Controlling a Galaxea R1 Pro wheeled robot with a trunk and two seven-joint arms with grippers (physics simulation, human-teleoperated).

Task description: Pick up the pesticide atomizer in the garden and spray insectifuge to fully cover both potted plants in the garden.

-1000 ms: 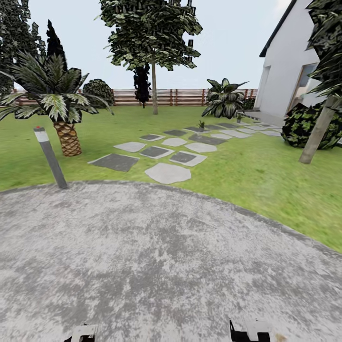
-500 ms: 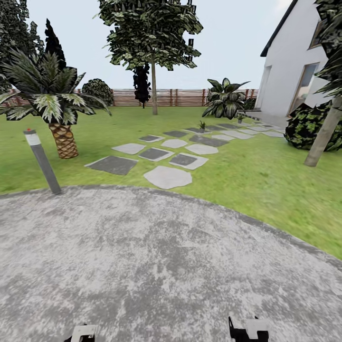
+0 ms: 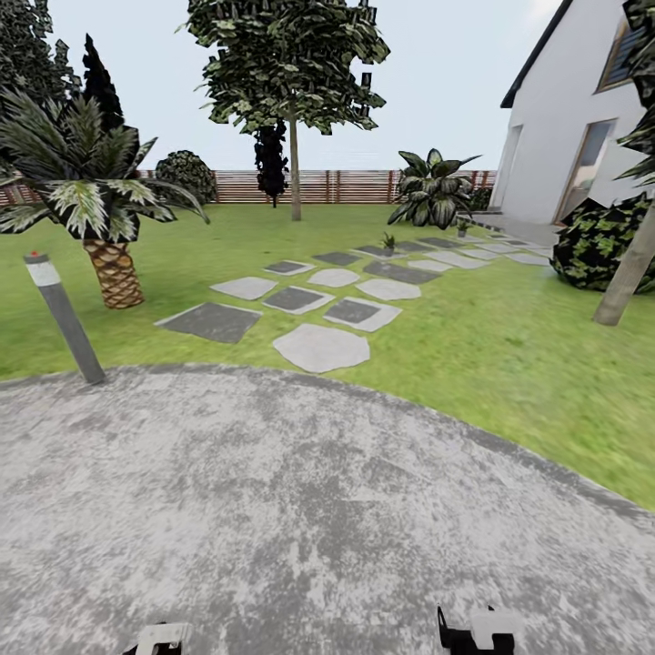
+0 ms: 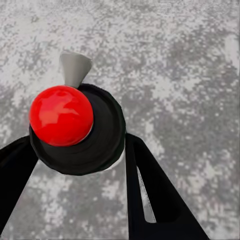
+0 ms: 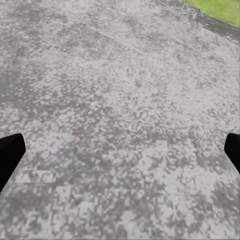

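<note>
A: What has changed over the last second?

B: In the head view the whole scene has shifted: the grey bollard light with the red cap (image 3: 62,316) sits further toward the left edge and lower than before, and the curved edge of the grey gravel pad (image 3: 318,509) has slid down. That is camera motion, so the base appears to be moving, not the objects.

A: Location of the task items?

B: The pesticide atomizer with the red round cap, black collar and grey nozzle (image 4: 75,125) is in the left gripper (image 4: 80,165); its black fingers stand on either side of the bottle and appear closed against it. Two small green potted plants (image 3: 388,242) (image 3: 461,226) stand far ahead on the grey stepping stones (image 3: 320,347) in the green lawn (image 3: 509,364).

A: Right gripper (image 5: 120,150)?

B: Spread wide, holding nothing, above gravel.

A: Task status?

B: Pick-up looks complete; the approach to the plants is under way, spraying not yet begun.
</note>
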